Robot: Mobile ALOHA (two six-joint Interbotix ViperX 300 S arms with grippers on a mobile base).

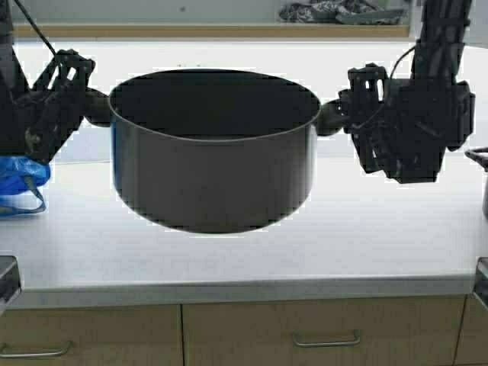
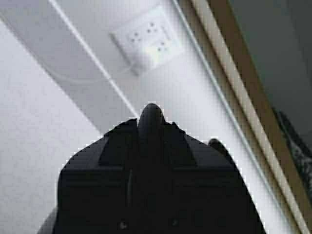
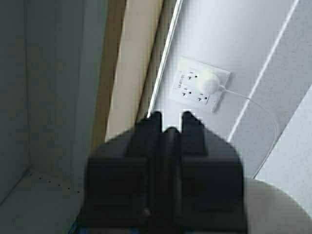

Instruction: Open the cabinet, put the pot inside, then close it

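Note:
The wide dark grey pot (image 1: 213, 152) hangs in the air above the white counter (image 1: 252, 263), held level between both arms. My left gripper (image 1: 91, 103) is shut on the pot's left black loop handle (image 2: 151, 114). My right gripper (image 1: 339, 114) is shut on the right loop handle (image 3: 170, 136). The cabinet's beige bottom edge (image 1: 213, 31) runs across the top of the high view. In the right wrist view its beige edge (image 3: 127, 73) and grey open inside (image 3: 44, 97) show. Its doors are out of view.
A blue plastic bag (image 1: 19, 183) lies on the counter at the left. Part of a second dark pot (image 1: 480, 164) shows at the right edge. Floor cabinets with drawers (image 1: 320, 335) run below the counter. A wall socket (image 3: 200, 85) with a white plug is on the back wall.

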